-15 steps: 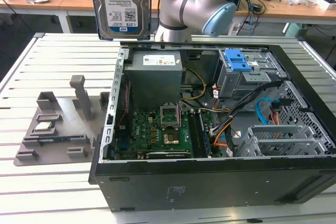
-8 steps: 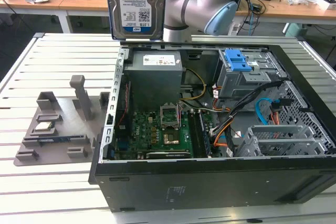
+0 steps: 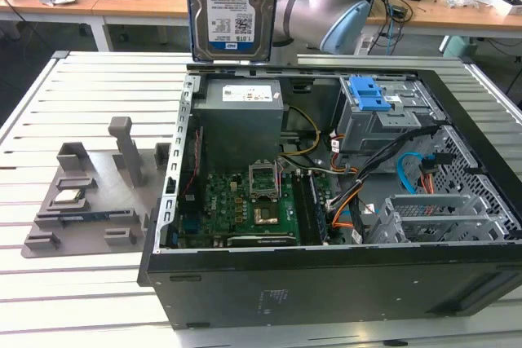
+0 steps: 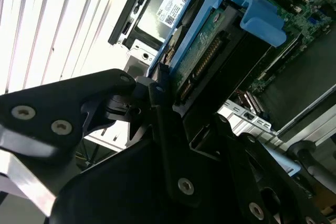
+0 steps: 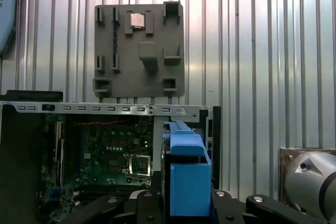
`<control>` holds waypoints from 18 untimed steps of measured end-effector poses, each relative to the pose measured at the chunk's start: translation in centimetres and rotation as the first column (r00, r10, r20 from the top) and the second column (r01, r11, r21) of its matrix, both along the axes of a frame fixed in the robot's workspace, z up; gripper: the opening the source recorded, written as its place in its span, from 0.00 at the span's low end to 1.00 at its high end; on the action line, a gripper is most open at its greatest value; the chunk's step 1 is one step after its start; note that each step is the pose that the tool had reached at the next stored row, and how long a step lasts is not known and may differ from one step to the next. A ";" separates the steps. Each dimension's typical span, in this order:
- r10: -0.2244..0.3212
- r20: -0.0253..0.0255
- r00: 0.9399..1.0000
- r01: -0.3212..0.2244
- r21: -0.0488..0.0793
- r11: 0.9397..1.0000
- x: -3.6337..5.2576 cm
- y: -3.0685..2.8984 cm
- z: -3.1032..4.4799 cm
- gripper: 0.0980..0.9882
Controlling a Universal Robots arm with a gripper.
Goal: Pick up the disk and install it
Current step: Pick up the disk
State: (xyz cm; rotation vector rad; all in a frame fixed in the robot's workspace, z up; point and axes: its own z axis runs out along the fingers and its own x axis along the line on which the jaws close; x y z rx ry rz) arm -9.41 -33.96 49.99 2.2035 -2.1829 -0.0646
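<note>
Aloft, disk [image 3: 231,7] upright (long axis vertical)

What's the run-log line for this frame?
pincer: shut on disk | disk: upright, held above open computer case | installed: no

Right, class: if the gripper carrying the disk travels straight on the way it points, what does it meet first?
Probably the grey power supply box under the held disk, inside the open case; depth is unclear.
</note>
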 end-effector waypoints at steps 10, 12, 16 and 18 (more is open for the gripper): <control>0.000 0.000 1.000 0.000 0.000 1.000 4.23 0.00 0.00 0.30; 0.000 0.000 1.000 0.000 0.000 1.000 4.89 0.00 0.00 0.30; 0.000 0.000 1.000 0.000 0.000 1.000 6.39 0.00 0.00 0.30; 0.000 0.000 1.000 0.000 0.000 1.000 7.19 0.00 0.00 0.30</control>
